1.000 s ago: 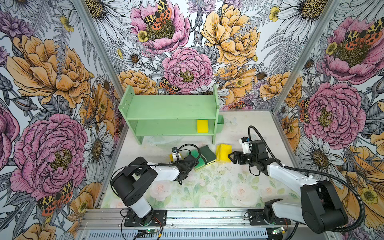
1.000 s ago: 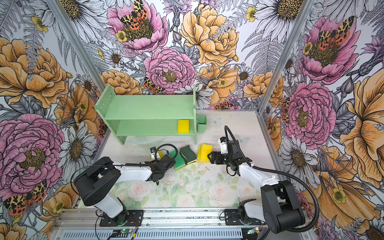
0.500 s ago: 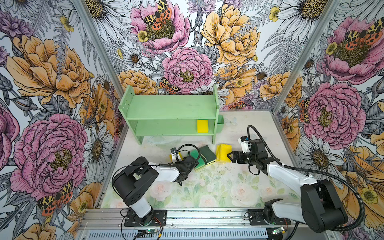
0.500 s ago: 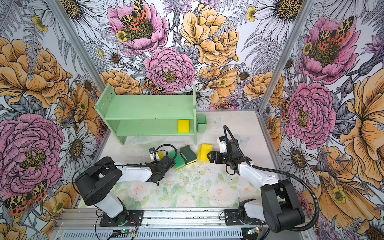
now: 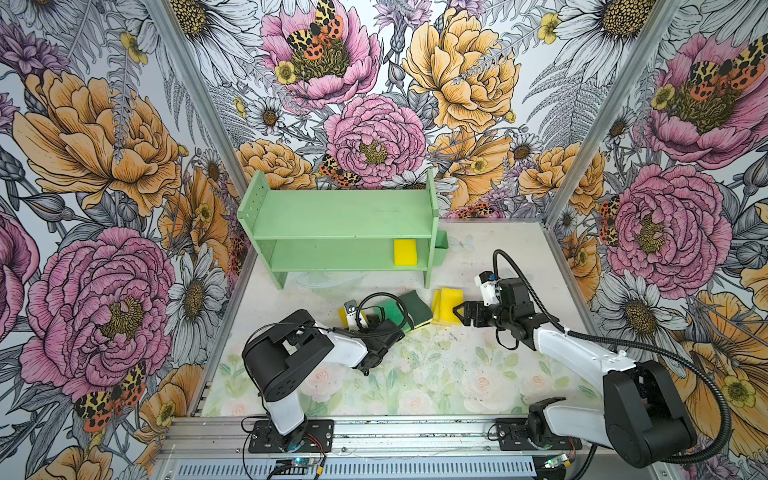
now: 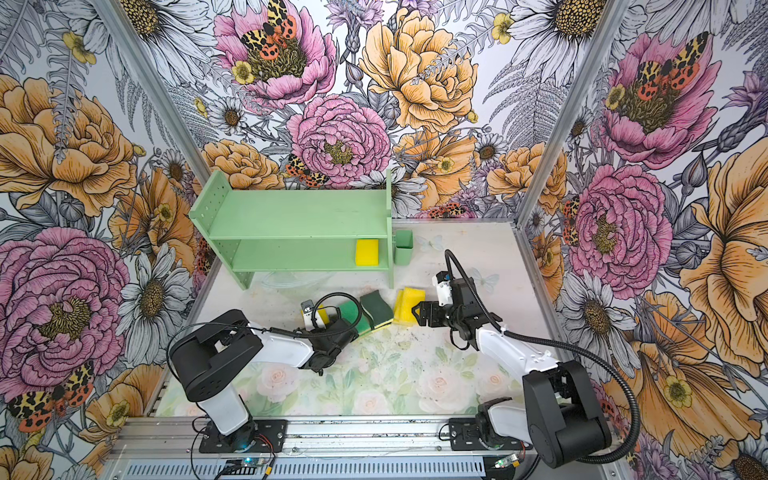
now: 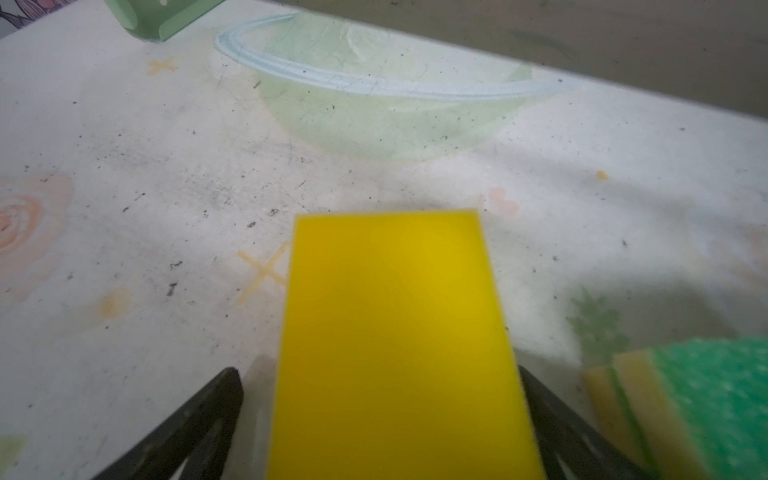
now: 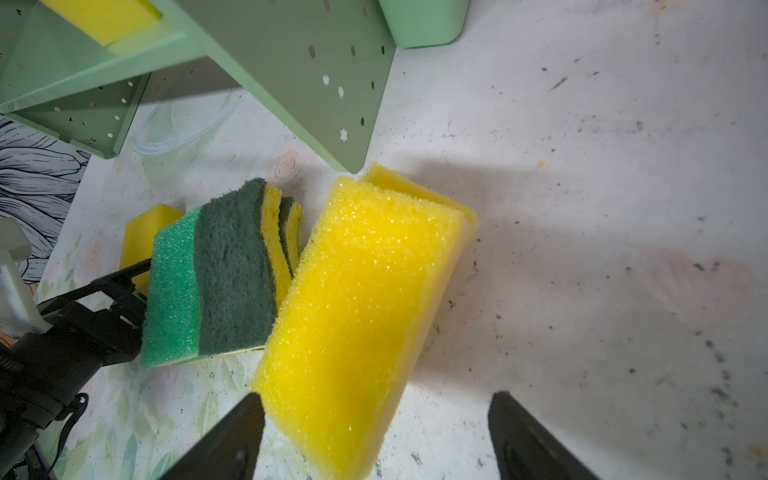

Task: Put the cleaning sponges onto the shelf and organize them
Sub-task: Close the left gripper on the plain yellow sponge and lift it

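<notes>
**Both hands open, each lined up on a yellow sponge**

My left hand (image 7: 376, 372) is open and straddles a plain yellow sponge (image 7: 395, 332) lying flat on the desk (image 7: 124, 166). In the left wrist view one finger stands clear of the sponge's side and the other sits right against it, so nothing is gripped. Over the last second its jaws have eased in a touch and the arm has nudged forward, which I read as the start of a close.

My right hand (image 8: 376, 397) is open too, at the same width as a second ago. It has crept slightly toward the stacked yellow sponges (image 8: 361, 282). The near end of the top one now lies between its fingers, closer to one of them, not pinched.

Both forearms run low over the desk. The left hand points toward the shelf (image 5: 345, 216), while the right hand reaches along the shelf's front toward the pile.

Between the two hands a cluster of green-topped sponges (image 8: 216, 274) leans together, some bright green and some dark. All these loose sponges sit on the desk on the arms' side of the shelf, near the leg at its cup (image 5: 439, 249) end.

On the shelf itself I see only one stored sponge (image 5: 405, 251), on the lower tier at the cup end. The upper tier holds nothing. I judge the job barely begun, with two pickups about to happen.
</notes>
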Tool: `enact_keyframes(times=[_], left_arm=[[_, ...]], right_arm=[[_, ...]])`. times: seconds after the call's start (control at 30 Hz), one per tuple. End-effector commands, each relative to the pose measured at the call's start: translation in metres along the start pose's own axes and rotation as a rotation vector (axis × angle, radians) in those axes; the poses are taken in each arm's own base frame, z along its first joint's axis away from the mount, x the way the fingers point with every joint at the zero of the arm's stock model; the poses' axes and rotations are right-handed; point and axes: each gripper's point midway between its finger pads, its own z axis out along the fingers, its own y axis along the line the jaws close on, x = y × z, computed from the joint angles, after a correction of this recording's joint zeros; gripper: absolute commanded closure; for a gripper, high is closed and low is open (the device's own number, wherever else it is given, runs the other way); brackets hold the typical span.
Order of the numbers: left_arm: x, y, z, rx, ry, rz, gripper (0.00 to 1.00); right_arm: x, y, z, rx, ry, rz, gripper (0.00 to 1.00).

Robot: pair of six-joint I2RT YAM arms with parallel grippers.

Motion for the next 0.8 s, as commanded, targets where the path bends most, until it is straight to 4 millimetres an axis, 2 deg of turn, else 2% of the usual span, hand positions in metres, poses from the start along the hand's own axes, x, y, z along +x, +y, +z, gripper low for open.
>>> enact_keyframes(times=[0.0,0.3,0.53,0.7,0.77], left_arm=[[0.058,0.021,0.003,-0.005,0.212,0.069,0.06],[0.052,0.016,0.0,0.039,0.196,0.1,0.2],[0.05,0.005,-0.004,0.084,0.223,0.108,0.31],[0.036,0.002,-0.014,0.109,0.229,0.121,0.38],[0.028,0.003,-0.018,0.116,0.223,0.118,0.36]], right_arm=[[-0.007,0.001,-0.005,0.019,-0.028,-0.018,0.13],[-0.004,-0.001,0.0,0.027,-0.011,-0.022,0.13],[-0.01,0.005,-0.005,0.011,-0.031,-0.032,0.13],[-0.016,0.005,-0.008,0.021,-0.045,-0.036,0.13],[-0.017,0.005,-0.008,0.024,-0.047,-0.035,0.13]])
